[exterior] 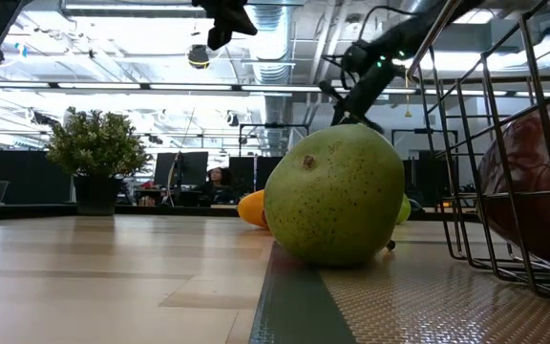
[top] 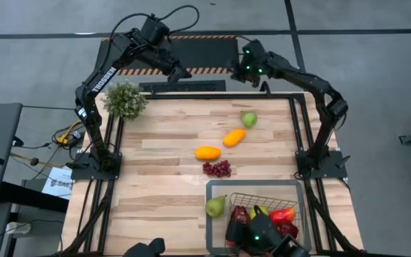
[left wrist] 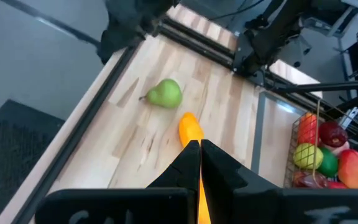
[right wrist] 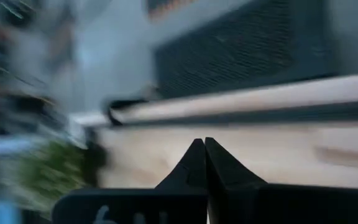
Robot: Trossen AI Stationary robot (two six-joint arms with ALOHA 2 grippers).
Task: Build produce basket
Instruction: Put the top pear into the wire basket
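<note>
The wire basket [top: 218, 230] with its flat grey rim sits at the table's near right and holds red, yellow and green produce [top: 280, 215]. A green pear [top: 215, 206] [exterior: 337, 196] rests on the rim's left strip, outside the wire. Loose on the wood lie a purple grape bunch [top: 217, 168], a yellow-orange fruit [top: 207, 152], an orange vegetable [top: 234, 137] [left wrist: 191, 127] and a second green pear [top: 248, 118] [left wrist: 165, 93]. My left gripper [top: 180, 71] [left wrist: 199, 149] hangs shut above the far edge. My right gripper [top: 252, 71] [right wrist: 204, 146] is shut there too, beyond the far pear.
A bushy potted plant [top: 125, 100] [exterior: 94, 153] stands at the far left corner. The arm bases [top: 95, 164] [top: 320, 163] stand at the left and right edges. The basket's wire wall [exterior: 504, 143] rises close to the low camera. Bare wood spreads across the table's left half [top: 155, 178].
</note>
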